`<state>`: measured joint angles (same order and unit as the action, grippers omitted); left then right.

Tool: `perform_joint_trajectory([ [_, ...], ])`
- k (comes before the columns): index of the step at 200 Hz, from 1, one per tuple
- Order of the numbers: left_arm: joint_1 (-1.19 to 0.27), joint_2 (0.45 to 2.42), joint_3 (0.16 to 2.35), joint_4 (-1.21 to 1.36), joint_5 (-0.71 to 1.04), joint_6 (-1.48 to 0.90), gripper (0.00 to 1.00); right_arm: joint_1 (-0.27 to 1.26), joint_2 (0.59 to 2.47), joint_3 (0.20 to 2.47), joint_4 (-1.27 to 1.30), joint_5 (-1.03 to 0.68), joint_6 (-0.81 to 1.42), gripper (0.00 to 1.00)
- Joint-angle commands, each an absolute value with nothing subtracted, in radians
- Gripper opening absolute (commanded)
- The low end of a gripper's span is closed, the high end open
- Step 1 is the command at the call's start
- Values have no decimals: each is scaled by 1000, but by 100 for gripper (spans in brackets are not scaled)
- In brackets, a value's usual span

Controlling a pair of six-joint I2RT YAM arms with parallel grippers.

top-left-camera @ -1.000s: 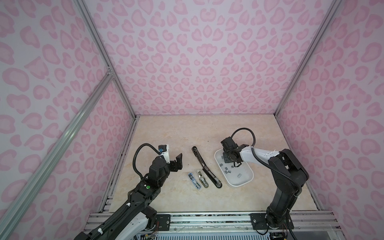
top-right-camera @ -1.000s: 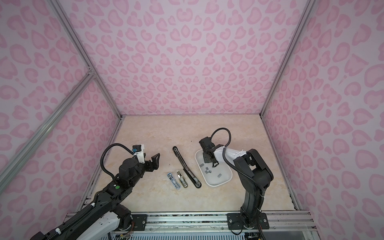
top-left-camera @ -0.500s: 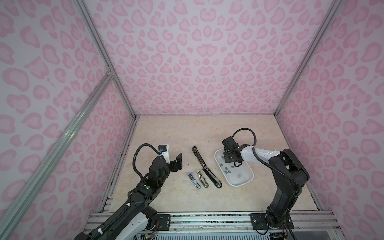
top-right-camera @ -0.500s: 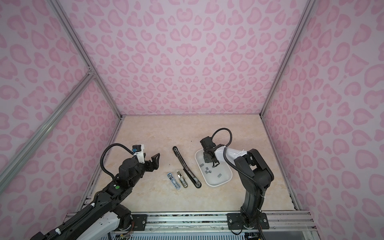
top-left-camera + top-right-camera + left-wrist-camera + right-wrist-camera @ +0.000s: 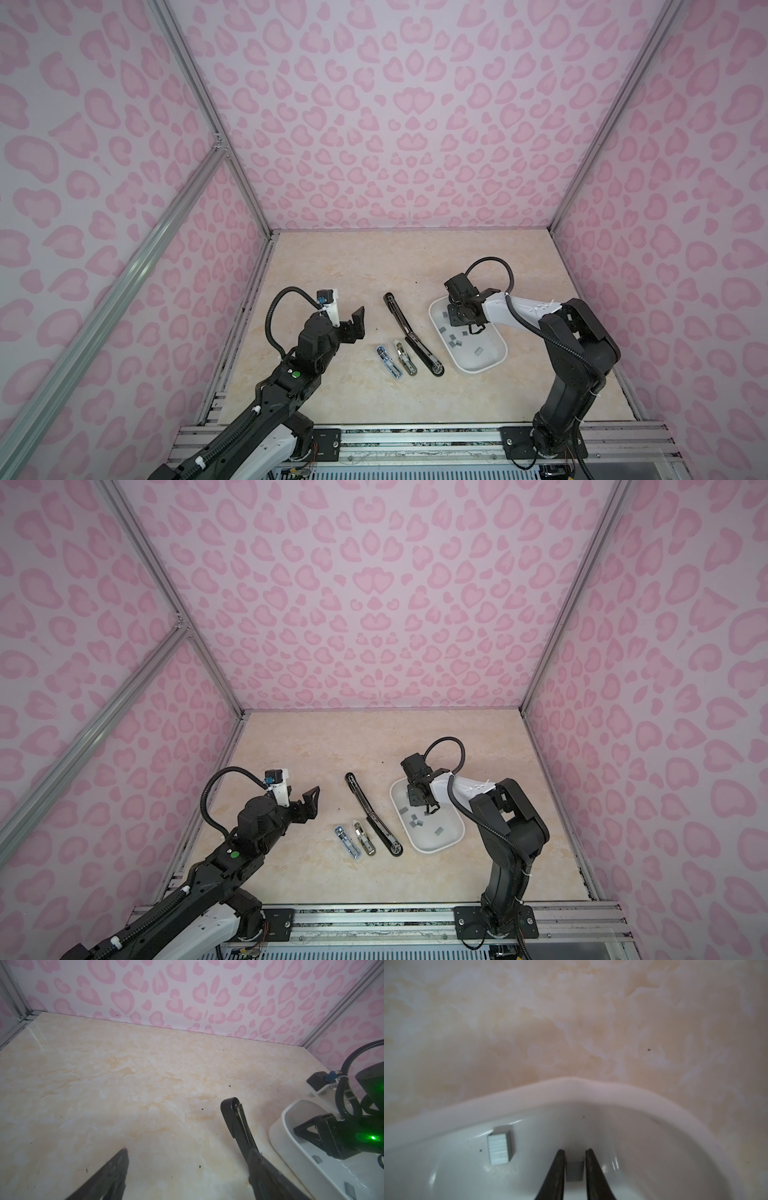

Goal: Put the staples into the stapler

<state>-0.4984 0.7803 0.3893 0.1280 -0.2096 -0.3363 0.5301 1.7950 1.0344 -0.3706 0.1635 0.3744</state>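
The stapler (image 5: 409, 332) is a long black one lying swung open on the marble floor, also seen in the left wrist view (image 5: 234, 1118). The staples (image 5: 455, 341) are small grey blocks scattered in a white tray (image 5: 478, 369). My right gripper (image 5: 452, 321) reaches down into the tray's far end. In the right wrist view it (image 5: 574, 1150) is closing on one grey staple block (image 5: 574, 1171), and another block (image 5: 499, 1150) lies beside it. My left gripper (image 5: 353, 328) hangs open and empty to the left of the stapler, its fingers wide apart (image 5: 188, 1151).
Two small metal stapler-like pieces, one bluish (image 5: 388, 361) and one brass-toned (image 5: 406, 359), lie side by side left of the stapler's near end. Pink patterned walls enclose the floor on three sides. The tray (image 5: 428, 848) sits right of the stapler (image 5: 372, 814).
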Motion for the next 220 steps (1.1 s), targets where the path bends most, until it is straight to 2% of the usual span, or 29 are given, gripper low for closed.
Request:
perform_joint_trajectory([
  [1, -497, 774, 398, 149, -216, -330, 90, 531, 1793, 1025, -396, 152, 383, 21],
  [122, -497, 776, 397, 152, -212, -333, 90, 532, 1771, 1021, -390, 148, 369, 14],
  [180, -498, 781, 398, 155, -201, -332, 90, 584, 1538, 947, -362, 147, 337, 13],
  [220, -497, 785, 400, 154, -204, -330, 90, 768, 1371, 897, -311, 100, 290, 13],
])
